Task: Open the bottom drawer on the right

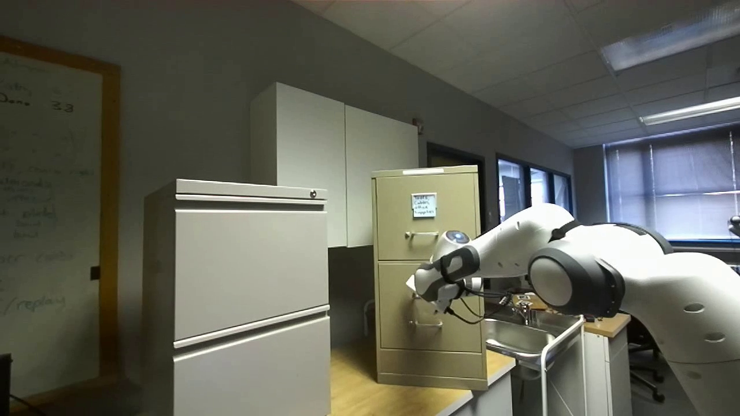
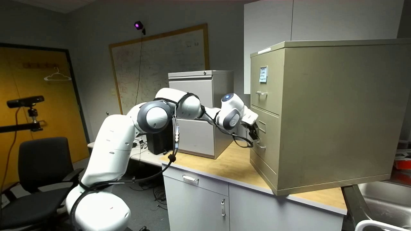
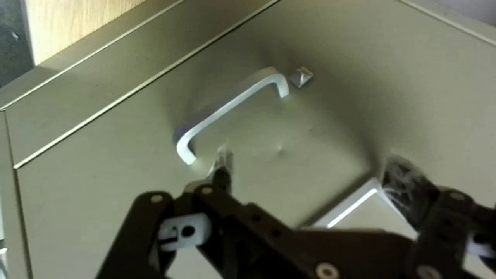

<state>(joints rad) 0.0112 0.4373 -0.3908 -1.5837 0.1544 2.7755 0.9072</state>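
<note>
The jaws stand spread near the metal handle [image 3: 231, 105] of the closed bottom drawer [image 3: 255, 128]. Contact is unclear.

Bottom drawer [image 2: 270, 146] tan; handle [image 3: 231, 105] silvery; claw [image 3: 310, 164] black.

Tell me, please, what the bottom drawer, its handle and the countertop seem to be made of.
The bottom drawer: probably painted sheet metal, smooth and tan, with even colour and thin, crisp edges.
Its handle: likely metal, silvery, with a bright sheen along the bent bar.
The countertop: smooth wood or wood-look laminate; yellowish grain shows, but that leaves either open.
</note>
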